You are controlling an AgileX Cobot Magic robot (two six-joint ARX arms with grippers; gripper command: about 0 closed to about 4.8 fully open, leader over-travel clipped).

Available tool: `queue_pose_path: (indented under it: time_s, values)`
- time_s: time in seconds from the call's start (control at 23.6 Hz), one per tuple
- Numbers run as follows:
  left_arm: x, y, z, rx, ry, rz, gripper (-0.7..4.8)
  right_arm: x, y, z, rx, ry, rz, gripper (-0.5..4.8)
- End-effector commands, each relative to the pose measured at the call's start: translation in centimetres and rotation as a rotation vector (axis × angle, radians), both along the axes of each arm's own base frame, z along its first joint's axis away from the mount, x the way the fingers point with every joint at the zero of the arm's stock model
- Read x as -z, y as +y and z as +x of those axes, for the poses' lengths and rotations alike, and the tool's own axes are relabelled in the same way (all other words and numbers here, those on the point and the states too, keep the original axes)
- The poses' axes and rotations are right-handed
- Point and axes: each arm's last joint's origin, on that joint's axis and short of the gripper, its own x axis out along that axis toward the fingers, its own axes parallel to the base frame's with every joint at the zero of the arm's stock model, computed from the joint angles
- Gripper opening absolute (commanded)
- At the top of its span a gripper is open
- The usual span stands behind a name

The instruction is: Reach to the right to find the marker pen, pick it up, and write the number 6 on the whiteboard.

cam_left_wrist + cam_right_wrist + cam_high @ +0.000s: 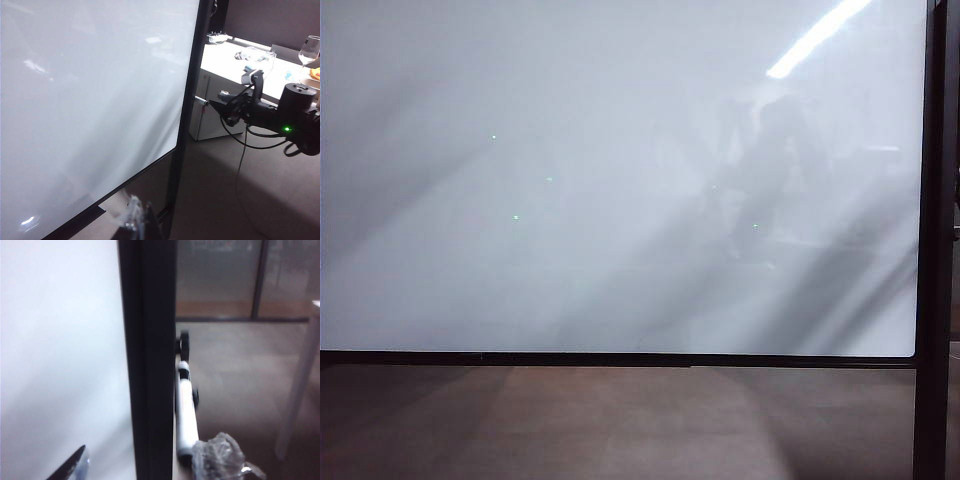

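Note:
The whiteboard (620, 200) fills the exterior view, glossy white in a thin black frame (930, 250); neither gripper shows there, only a dark reflection. The number 6 is out of view. The marker pen (184, 405), a white barrel with black ends, lies along the outer side of the board's frame (150, 365). My right gripper (145, 466) is open and straddles the frame and the pen, its tape-wrapped finger (220, 459) beside the pen's near end. The left wrist view shows that gripper (216, 106) at the frame by the marker pen (201, 101). My left gripper (139, 220) is shut below the board's corner.
Brown floor (620, 420) lies under the board. Faint green dots (493, 137) speckle its surface. Beyond the board's right edge stand a white cabinet (212, 122) and a lit table (235, 50) with a wine glass (310, 50). A white table leg (300, 385) rises near the right gripper.

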Motion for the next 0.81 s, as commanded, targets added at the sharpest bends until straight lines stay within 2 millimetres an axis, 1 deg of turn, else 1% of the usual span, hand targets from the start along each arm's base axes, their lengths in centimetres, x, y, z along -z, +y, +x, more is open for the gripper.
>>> queue_pose_path:
  time_s: [0.04,0.3,0.51,0.68,0.81]
  values:
    - [-0.4,0.0,0.0,0.005,-0.02,-0.016,-0.06,0.1,-0.6,1.9,-0.02,-0.035,-0.012,2.64]
    - [-0.4,0.0,0.0,0.001,-0.02,-0.015,-0.06,1.1,-2.0,4.6,-0.008,-0.038,-0.013,2.64]
    - [-0.4,0.0,0.0,-0.007,-0.02,-0.014,-0.06,1.4,-2.5,5.0,-0.004,-0.02,-0.008,2.64]
    - [-0.4,0.0,0.0,-0.007,-0.02,-0.014,-0.06,1.4,-2.8,6.0,-0.024,-0.021,-0.016,2.64]
    - [-0.4,0.0,0.0,-0.007,-0.02,-0.014,-0.06,1.7,-2.8,6.1,-0.024,-0.012,-0.014,2.64]
